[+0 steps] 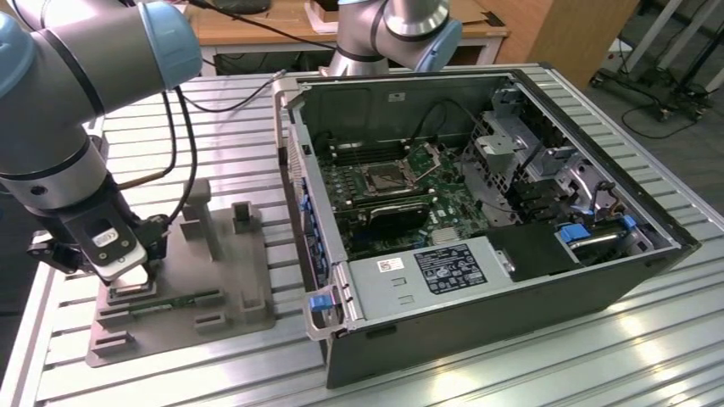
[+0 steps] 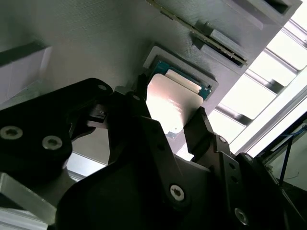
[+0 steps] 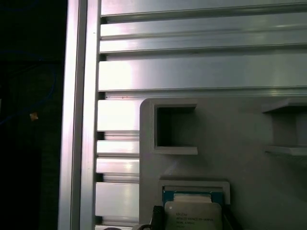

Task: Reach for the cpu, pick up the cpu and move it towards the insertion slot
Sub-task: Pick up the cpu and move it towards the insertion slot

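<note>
The arm's black gripper [image 1: 128, 287] is down over the grey moulded plastic holder [image 1: 232, 284] on the ribbed aluminium tabletop [image 1: 543, 365]. Its fingers [image 2: 202, 127] look closed on two opposite edges of the small flat square cpu [image 2: 175, 100] with the pale silver top, which sits in the holder's shallow pocket. That hold is on the rim alone, so I'd worry the chip tilts, slips free, or catches the pocket wall on lifting. The square silver-framed insertion slot [image 1: 385, 178] lies well apart, inside the open black computer case [image 1: 453, 292], whose wall a carried chip could clip.
</note>
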Robot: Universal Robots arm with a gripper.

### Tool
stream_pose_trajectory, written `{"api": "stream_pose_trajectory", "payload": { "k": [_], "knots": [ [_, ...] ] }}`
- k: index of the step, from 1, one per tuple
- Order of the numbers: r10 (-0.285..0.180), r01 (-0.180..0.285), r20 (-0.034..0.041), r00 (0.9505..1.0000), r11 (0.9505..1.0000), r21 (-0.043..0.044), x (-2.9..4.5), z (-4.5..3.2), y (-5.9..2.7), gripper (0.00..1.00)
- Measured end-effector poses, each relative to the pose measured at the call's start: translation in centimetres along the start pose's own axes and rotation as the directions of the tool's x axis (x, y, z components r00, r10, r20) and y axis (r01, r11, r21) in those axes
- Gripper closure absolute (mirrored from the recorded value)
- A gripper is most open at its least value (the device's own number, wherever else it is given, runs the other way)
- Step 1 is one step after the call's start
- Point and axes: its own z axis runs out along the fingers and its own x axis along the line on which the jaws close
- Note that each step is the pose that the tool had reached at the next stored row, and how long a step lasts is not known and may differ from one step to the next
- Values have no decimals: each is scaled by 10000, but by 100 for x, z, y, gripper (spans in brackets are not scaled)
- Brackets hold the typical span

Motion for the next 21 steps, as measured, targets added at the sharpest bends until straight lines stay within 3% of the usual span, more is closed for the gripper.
{"api": "stream_pose_trajectory", "payload": {
  "k": [15,16,21],
  "knots": [
    [-1,1,0,10000,10000,-1,-5,-4,0,46],
    [-1,1,-2,10000,10000,0,-5,-43,0,46],
    [-1,1,-8,10000,10000,-1,-6,-77,1,46]
  ]
}}
